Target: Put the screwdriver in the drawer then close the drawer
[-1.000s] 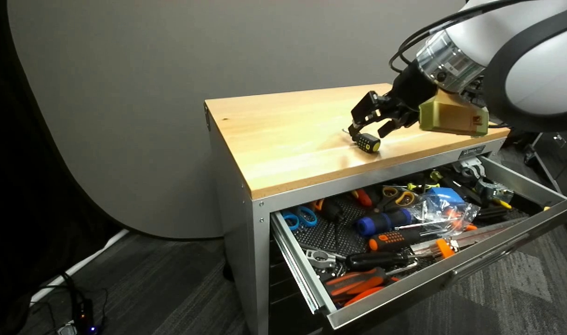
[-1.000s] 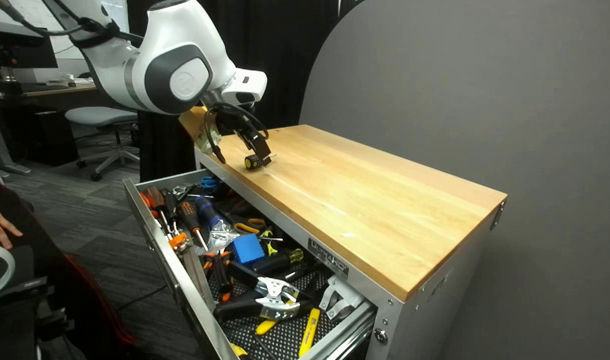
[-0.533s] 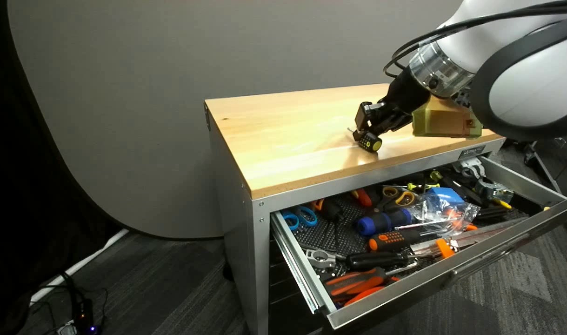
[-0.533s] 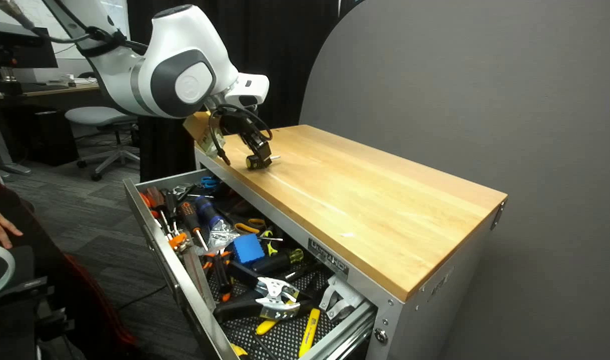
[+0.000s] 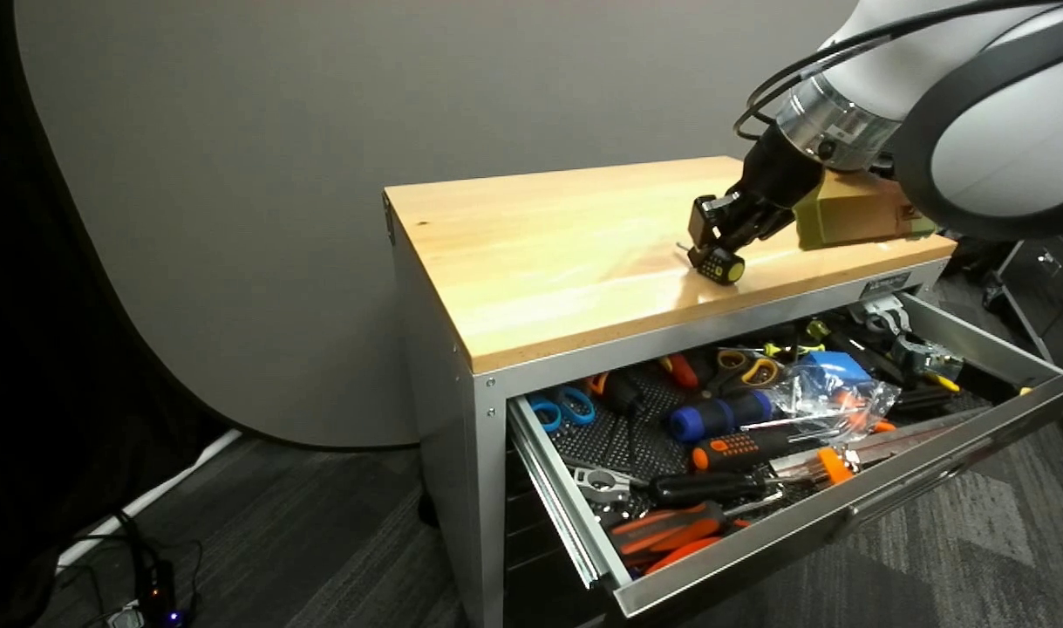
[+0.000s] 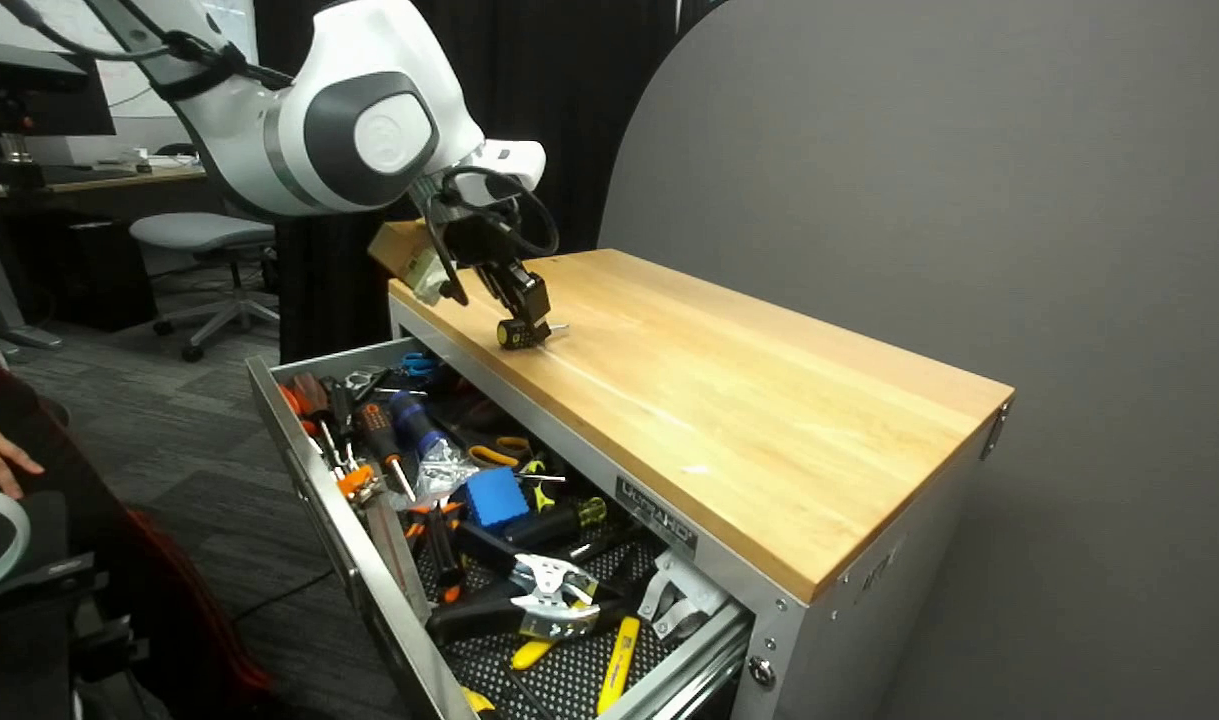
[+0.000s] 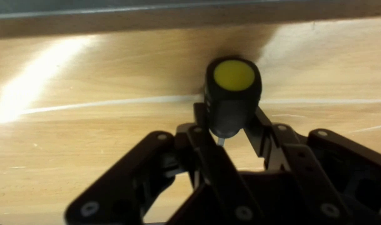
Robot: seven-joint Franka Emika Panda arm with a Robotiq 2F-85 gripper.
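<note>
We see the fingers (image 7: 256, 134) closed in on the black handle of the screwdriver (image 7: 231, 103), one to each side, kept apart only by its width. Its yellow end sticks out from the fingers toward the drawer (image 5: 758, 539); its metal shaft comes out past them the other way. Just beneath the fingers we have the wooden surface (image 5: 531, 253), and we cannot tell whether the screwdriver touches it. Above them we make out a yellowish box (image 5: 858, 214), and higher up the white arm (image 6: 389, 130).

Lower than the fingers and past the front edge of the surface, the drawer stands wide open. In it, over a black mat (image 5: 588, 440), we find blue scissors (image 5: 576, 406), a blue-and-black tool (image 5: 718, 416), an orange-and-black tool (image 5: 736, 451), a clear bag (image 5: 880, 397) and a blue block (image 6: 496, 497); farther from the fingers lie a clamp (image 6: 559, 605) and a yellow tool (image 6: 619, 665). The grey cabinet (image 5: 444, 436) runs down below all this.

Well apart from the fingers, past the arm, we notice a chair (image 6: 204, 232) and a desk (image 6: 89, 182). On the side of the surface away from the drawer a grey backdrop (image 5: 235, 218) stands behind the cabinet, with a black curtain (image 6: 559, 150) near it.
</note>
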